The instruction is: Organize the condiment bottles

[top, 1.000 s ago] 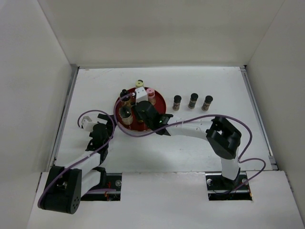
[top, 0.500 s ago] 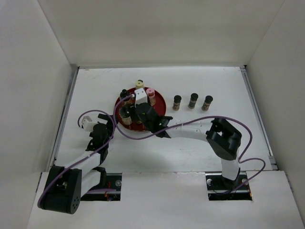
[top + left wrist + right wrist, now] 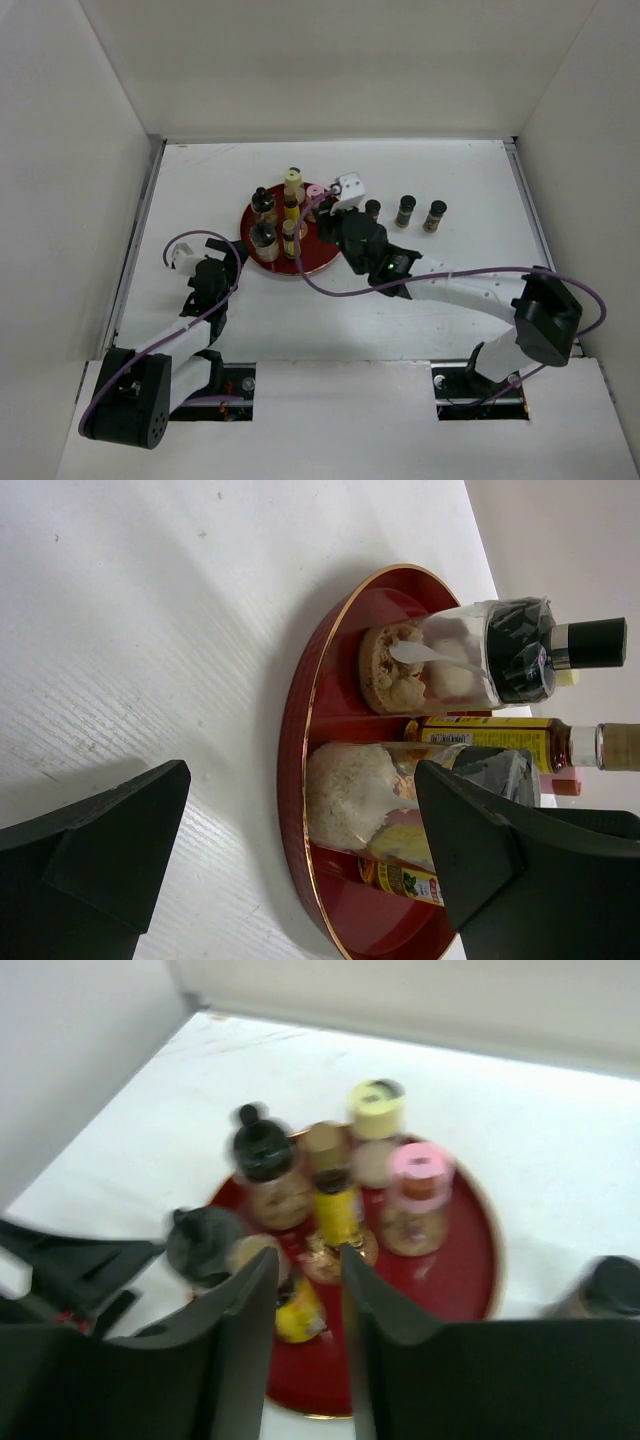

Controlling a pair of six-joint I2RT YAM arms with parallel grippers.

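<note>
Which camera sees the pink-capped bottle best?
The right wrist view: the pink-capped bottle stands whole on the red tray, though a little blurred. The top external view shows its small pink cap and only part of its body from above. The left wrist view doesn't clearly show it.

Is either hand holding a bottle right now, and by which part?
Neither. The right hand is empty and barely open; the left hand is wide open with nothing between its fingers.

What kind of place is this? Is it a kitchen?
Likely a robot test booth, not a kitchen: plain white walls around a table, left arm and right arm bolted at its edge, bottles on a tray.
</note>
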